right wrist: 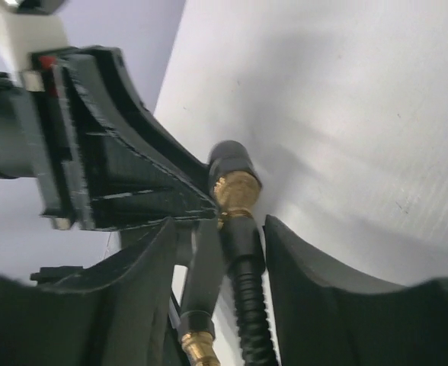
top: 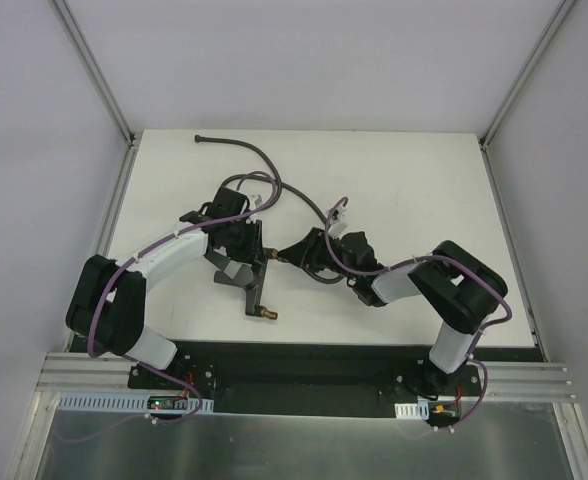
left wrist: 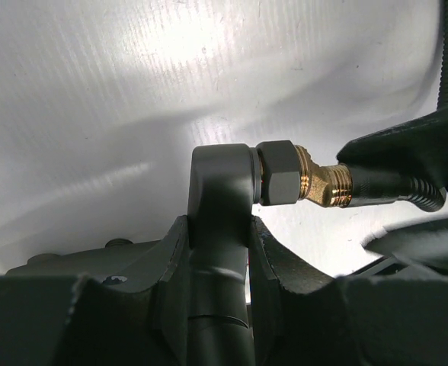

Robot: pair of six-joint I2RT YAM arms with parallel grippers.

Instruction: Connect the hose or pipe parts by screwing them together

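Surface: white table top (top: 424,200) with pale grey walls around it.
Left gripper (left wrist: 218,238): at lower centre of its wrist view, fingers clamped tight on both sides of the short dark grey forked fitting with brass threaded ends (left wrist: 220,171).
Right gripper (right wrist: 222,245): jaws part open; the long thin dark grey ribbed flexible hose (right wrist: 248,313) runs up between the fingers, close to the right one, apparently not pinched.
Joint: the hose's dark grey end nut (left wrist: 319,179) sits on the fitting's upper port, in line with it.
Progress: parts look mated and at least partly threaded. I cannot tell how tight, so further turns may remain.
Far end: the hose's tail lies loose at the overhead view's upper left.
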